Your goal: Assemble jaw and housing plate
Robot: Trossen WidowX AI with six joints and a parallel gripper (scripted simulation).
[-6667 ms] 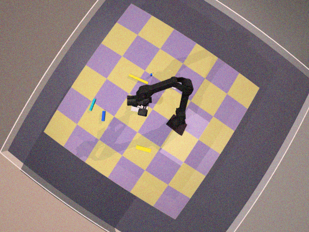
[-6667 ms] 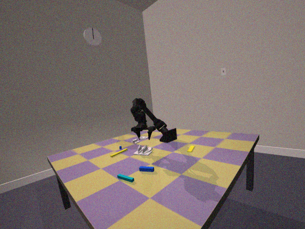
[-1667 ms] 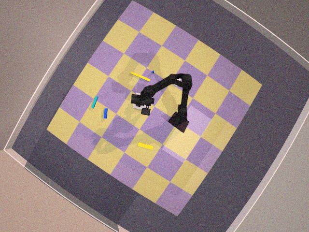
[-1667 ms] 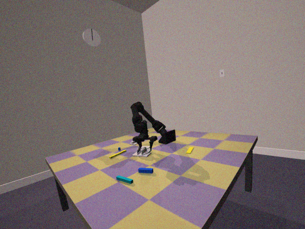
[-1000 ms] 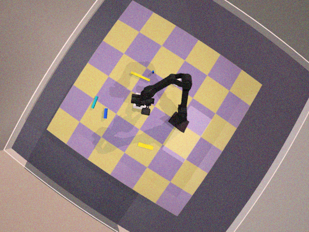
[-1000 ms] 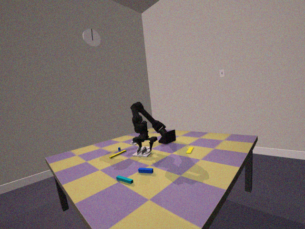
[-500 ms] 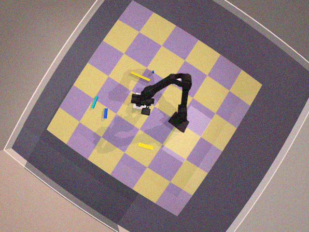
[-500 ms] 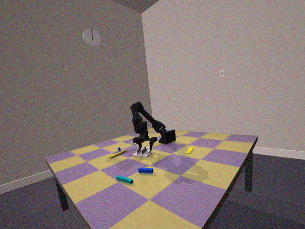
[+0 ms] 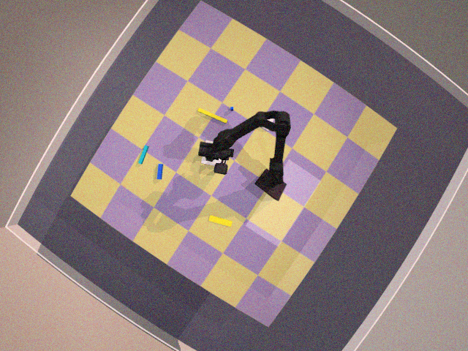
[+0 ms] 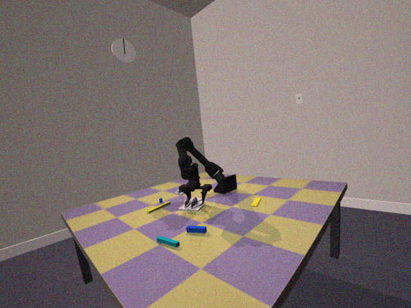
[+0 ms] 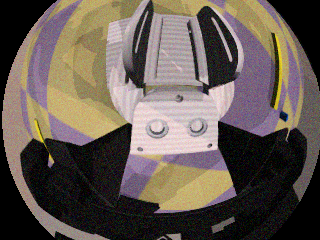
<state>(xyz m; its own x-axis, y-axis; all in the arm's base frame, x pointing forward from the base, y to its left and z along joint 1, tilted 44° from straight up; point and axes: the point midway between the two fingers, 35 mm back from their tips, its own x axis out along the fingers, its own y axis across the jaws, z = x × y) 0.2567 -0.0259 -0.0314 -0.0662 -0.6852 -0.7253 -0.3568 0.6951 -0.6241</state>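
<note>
My gripper (image 9: pixel 216 153) (image 10: pixel 194 203) (image 11: pixel 174 126) is low over the assembly and shut on the white housing plate (image 11: pixel 175 141), one finger at each side edge. Pale round stub ends show in the plate's two holes. The plate looks about level; whether it sits fully down cannot be told. The left jaw (image 11: pixel 138 47) and right jaw (image 11: pixel 218 50), white with dark inner faces, stand apart and roughly mirror each other beyond the plate. The pale base (image 9: pixel 207 161) (image 11: pixel 114 60) lies beneath them. The plate hides the pins and the gear teeth.
A long yellow bar (image 9: pixel 212 115) (image 10: pixel 158 206) (image 11: pixel 277 72) and a small blue block (image 9: pixel 231 108) (image 10: pixel 160 200) (image 11: pixel 283 116) lie to one side. A blue bar (image 9: pixel 159 171) (image 10: pixel 196 229), a teal bar (image 9: pixel 142 154) (image 10: pixel 167 241) and a shorter yellow bar (image 9: pixel 220 221) (image 10: pixel 255 201) lie elsewhere.
</note>
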